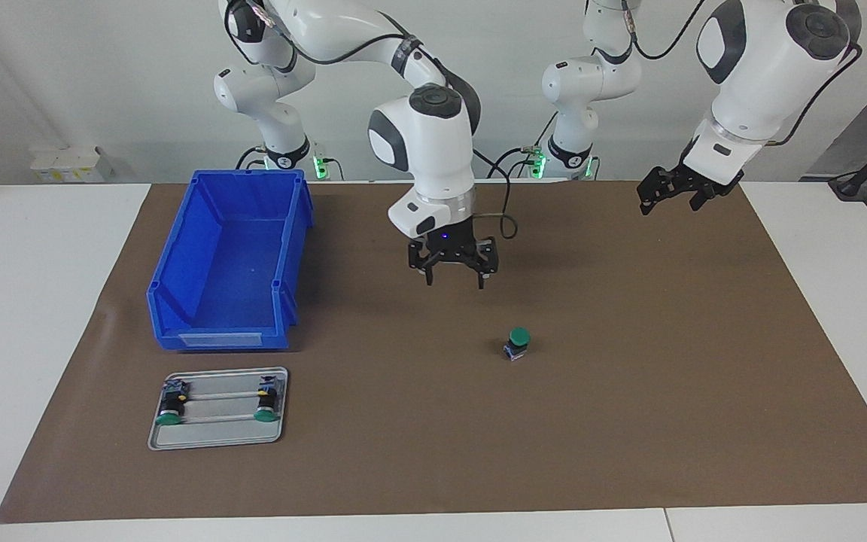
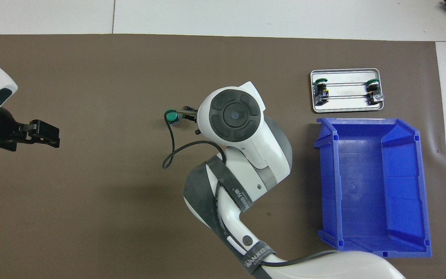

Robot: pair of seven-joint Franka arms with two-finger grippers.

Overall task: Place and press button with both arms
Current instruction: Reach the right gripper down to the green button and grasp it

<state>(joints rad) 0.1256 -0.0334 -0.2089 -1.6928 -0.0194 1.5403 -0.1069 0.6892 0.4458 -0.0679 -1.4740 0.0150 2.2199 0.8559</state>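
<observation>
White table [image 1: 42, 316] bears brown mat [image 1: 629, 421] with button [image 1: 516, 344], bin [image 1: 230, 263], tray [image 1: 219, 439]

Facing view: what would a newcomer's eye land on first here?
Probably the right gripper, open, up over the brown mat, with a lone green button standing upright on the mat just below it. Next the big blue bin toward the right arm's end, with a metal tray holding two more buttons farther from the robots. The left gripper waits raised at its own end.
</observation>
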